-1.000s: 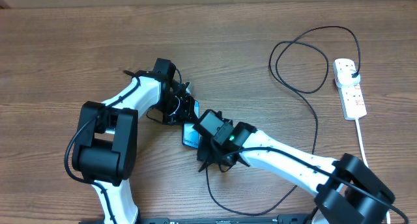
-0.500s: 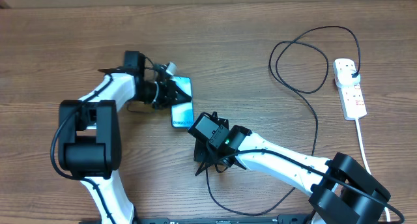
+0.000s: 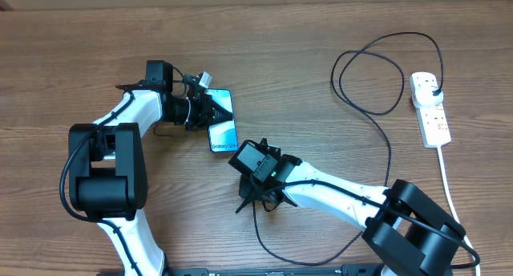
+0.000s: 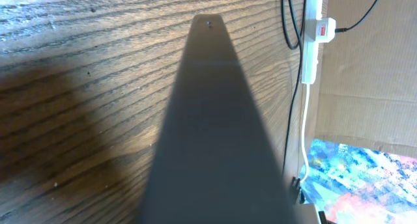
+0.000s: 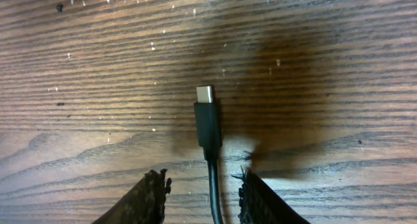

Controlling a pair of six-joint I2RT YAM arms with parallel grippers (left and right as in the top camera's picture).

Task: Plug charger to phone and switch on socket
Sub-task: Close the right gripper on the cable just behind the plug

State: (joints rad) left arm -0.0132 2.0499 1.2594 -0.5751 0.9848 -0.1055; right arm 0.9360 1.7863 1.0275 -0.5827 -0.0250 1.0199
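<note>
The phone (image 3: 224, 121), blue screen up with its "Galaxy" end toward me, is held at its far end by my left gripper (image 3: 203, 111), which is shut on it. In the left wrist view the phone's dark body (image 4: 215, 133) fills the middle and hides the fingers. My right gripper (image 3: 258, 200) is just below the phone, pointing down at the table. Its jaws stand open around the charger cable (image 5: 213, 185) without touching it. The connector tip (image 5: 205, 116) lies on the wood just beyond the fingertips. The cable (image 3: 390, 160) loops right to the white plug (image 3: 435, 90) in the socket (image 3: 431, 109).
The socket's white cord (image 3: 446, 180) runs down the right side of the table. The socket also shows in the left wrist view (image 4: 313, 45). The black cable makes a wide loop (image 3: 369, 75) at the back right and a slack curve (image 3: 321, 256) near the front edge.
My left gripper has carried the phone left and toward the back, away from the right gripper. My right gripper has moved down, still over the cable end.
</note>
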